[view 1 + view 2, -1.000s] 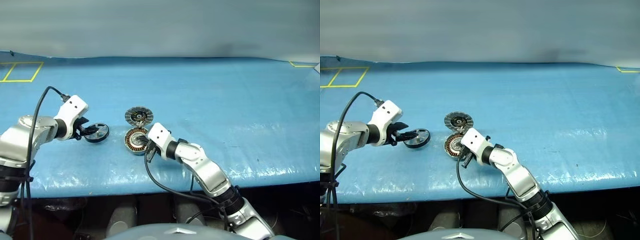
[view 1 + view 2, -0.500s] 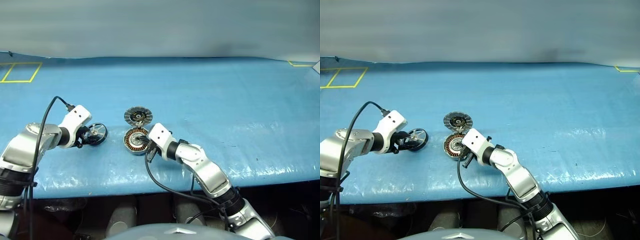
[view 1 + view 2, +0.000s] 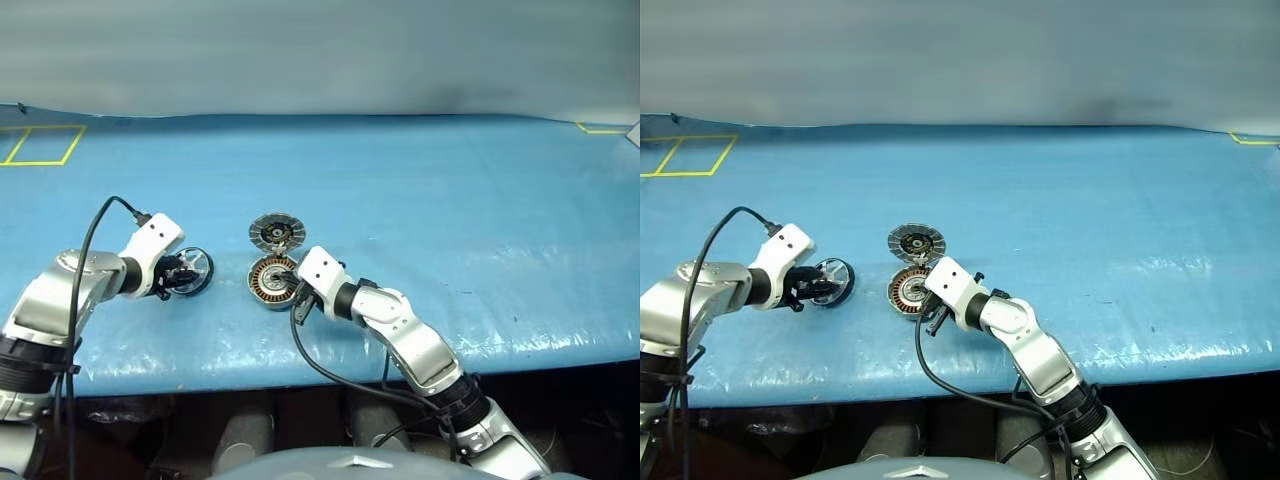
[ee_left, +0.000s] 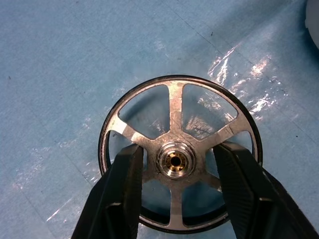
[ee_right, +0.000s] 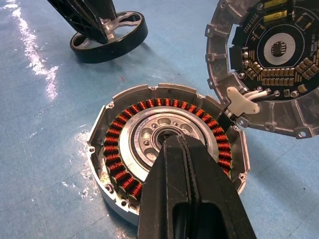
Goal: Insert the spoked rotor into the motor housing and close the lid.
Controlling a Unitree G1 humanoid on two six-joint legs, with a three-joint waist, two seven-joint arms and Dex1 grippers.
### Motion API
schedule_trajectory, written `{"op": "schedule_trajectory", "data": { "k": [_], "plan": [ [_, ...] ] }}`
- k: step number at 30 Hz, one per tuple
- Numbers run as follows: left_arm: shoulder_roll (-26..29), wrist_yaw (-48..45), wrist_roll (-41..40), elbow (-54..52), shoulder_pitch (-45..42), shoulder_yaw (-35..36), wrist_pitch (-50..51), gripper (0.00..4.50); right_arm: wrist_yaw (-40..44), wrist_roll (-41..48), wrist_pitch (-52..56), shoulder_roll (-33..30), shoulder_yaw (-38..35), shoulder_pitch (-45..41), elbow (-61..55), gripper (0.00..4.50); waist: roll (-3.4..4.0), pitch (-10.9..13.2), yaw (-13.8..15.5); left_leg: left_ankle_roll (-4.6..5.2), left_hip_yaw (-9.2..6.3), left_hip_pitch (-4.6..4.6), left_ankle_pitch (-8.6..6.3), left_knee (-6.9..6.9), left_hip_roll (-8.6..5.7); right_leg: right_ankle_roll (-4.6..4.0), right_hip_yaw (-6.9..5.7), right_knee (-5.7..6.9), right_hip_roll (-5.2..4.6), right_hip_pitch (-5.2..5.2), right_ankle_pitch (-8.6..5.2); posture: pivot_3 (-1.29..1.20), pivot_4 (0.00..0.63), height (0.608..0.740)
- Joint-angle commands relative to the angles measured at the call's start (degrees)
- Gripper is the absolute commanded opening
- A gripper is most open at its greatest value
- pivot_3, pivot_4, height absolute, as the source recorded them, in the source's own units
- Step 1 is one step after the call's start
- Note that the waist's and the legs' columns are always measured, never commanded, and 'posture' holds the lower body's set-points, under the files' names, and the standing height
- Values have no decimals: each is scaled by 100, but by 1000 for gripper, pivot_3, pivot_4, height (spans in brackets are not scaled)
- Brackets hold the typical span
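Blue-covered tabletop (image 3: 450,200) carries all parts, near its front edge. Spoked rotor (image 4: 178,154) sits well to the robot's left of the motor housing (image 5: 164,149), apart from it, dark rim w/ silver spokes & a bright central hub. In head views the rotor (image 3: 832,279) looks slightly tipped rather than dead flat, can't tell if it's fully on the cover. Left gripper (image 4: 177,191) is on it: jaws part-spread, one finger (image 4: 124,194) on each side of the hub, reaching down thru the gaps between spokes. Whether the pads actually press the hub/spokes, can't tell; they sit right beside it. Motor housing (image 3: 272,281) lies open, face up, ring of copper windings round a grey centre plainly seen in right wrist view. Lid (image 5: 269,64) is swung back flat on the far side of the housing, joined at the housing's edge by a white hinge piece, inner face up w/ dark centre & small components around it. Right gripper (image 5: 187,164) has its jaws pressed together, nothing between them, tip over the housing's grey centre; contact w/ the centre can't be confirmed. Yellow tape lines (image 3: 40,145) mark a square at the far left of the tabletop, well away from the parts.
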Motion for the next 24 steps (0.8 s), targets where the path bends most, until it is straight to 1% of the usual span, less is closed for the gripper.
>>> {"op": "schedule_trajectory", "data": {
  "k": [1, 6, 10, 12, 14, 15, 18, 20, 22, 24],
  "plan": [
    [-16, -44, 78, 72, 13, 8, -68, 1703, -37, 18, -49, 44, -77, 2, -208, 0, 0, 0, 7, 0, 0, 1, 0, 2, 0, 0, 0, 1, 0, 1, 0, 0, 150, 740],
    [69, -196, 182, 86, 90, -20, -360, 1703, -58, 37, -66, 48, -97, 12, -174, 0, 0, 0, 9, -1, 1, 1, 1, 7, 0, 2, 1, 1, 0, 3, 1, 0, 150, 740],
    [34, -339, 159, 106, 176, 161, -765, 1703, -61, 34, -73, 43, -116, 0, -155, 0, 0, 0, 19, -1, 1, 0, 1, 6, 0, 1, 1, 1, 0, 2, 1, 0, 150, 740],
    [-36, -514, 52, 125, 225, 315, -1083, 1703, -59, 34, -75, 40, -127, -4, -153, 0, 0, 0, 20, -1, 1, 0, 1, 6, 0, 1, 2, 1, 0, 1, 1, 0, 150, 740],
    [-176, -1103, -429, -62, 366, 663, -1633, 1703, -52, 43, -83, 29, -159, -4, -138, 0, 0, 0, 28, -1, 1, -3, 1, 6, 0, 1, 1, 1, 0, -1, 1, 0, 150, 740],
    [-196, -1249, -609, -161, 408, 805, -1658, 1703, -50, 44, -97, 21, -176, -3, -117, 0, -2, 0, 35, -1, 1, -5, 1, 6, -1, 0, 1, 0, -1, -2, 1, 0, 150, 740],
    [-240, -1457, -767, -165, 472, 1049, -2021, 1703, -38, 76, -128, 1, -259, 13, -69, 0, -5, 0, 39, -2, 1, -11, 1, 6, -1, -1, 1, -4, -3, -5, 2, 0, 150, 740],
    [-242, -1639, -885, -89, 473, 1116, -2116, 1703, -14, 96, -152, -19, -293, 18, -59, 0, -4, 0, 39, -1, 0, -10, 1, 5, 0, -2, 1, -2, -2, -6, 1, 0, 150, 740],
    [-259, -1815, -889, -48, 522, 1182, -2435, 1703, 13, 130, -176, -48, -345, 28, -61, 0, -4, 1, 31, -1, 2, -9, 1, 5, 0, -2, 1, -1, -2, -5, 1, 0, 150, 740],
    [-210, -1997, -959, -54, 529, 1178, -2423, 1703, 31, 162, -182, -78, -394, 39, -75, 0, -4, 1, 26, -1, 3, -9, 1, 6, 0, -2, 1, -2, -2, -5, 1, 0, 150, 740]
  ]
}}
